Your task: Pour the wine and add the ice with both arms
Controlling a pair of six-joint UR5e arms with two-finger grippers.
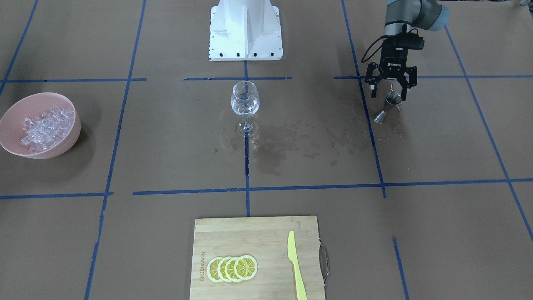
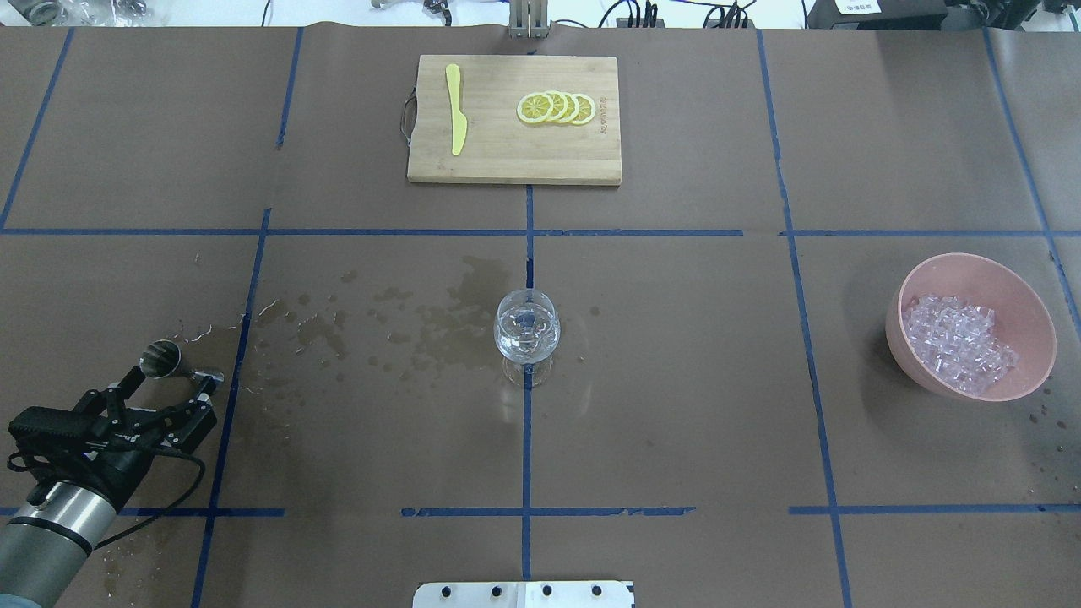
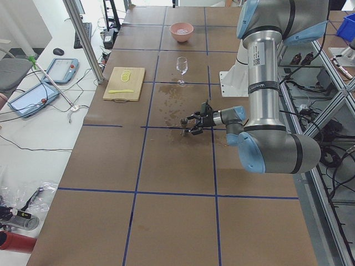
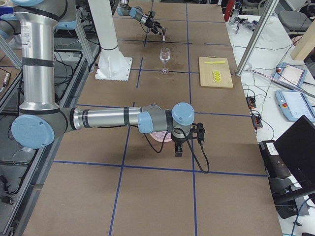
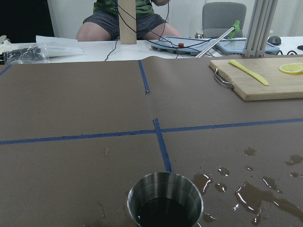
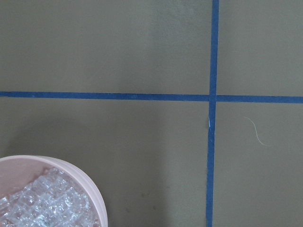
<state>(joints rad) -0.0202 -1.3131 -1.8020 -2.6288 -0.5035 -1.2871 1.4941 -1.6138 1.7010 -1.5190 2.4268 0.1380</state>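
**Steel jigger [image 1: 387, 109] between open jaws, not yet clamped**

Judged as a grasp of the jigger for the pour, though could equally be a release. To do it well: centre first, then close squarely on the narrow waist rather than on a cone, to avoid tipping so slim a cup with one-sided contact. Lift straight, carry level over the wet stains [image 1: 283, 141] to the wine glass [image 1: 245, 102], tilt slowly at the rim. Cannot tell full from empty by the dark inside of the cup in the left wrist view. Seemingly a little clear wine [image 2: 525, 329] in the glass already, faint at best.

Jaws of the left gripper [image 1: 388, 95] wide apart, one either side of the jigger, no contact visible. Held low and near level, wrist camera looking flat across the table [image 1: 166, 137]; left arm [image 3: 260, 83] dropping from a high elbow to a short, low forearm.

Farther off, the right arm [image 4: 108, 118] stretched out level, right gripper [image 4: 179, 147] pointing straight down just beside the pink bowl [image 2: 980, 279]; wide open. Ice [image 2: 958, 342] heaped in that bowl, well apart from the glass.
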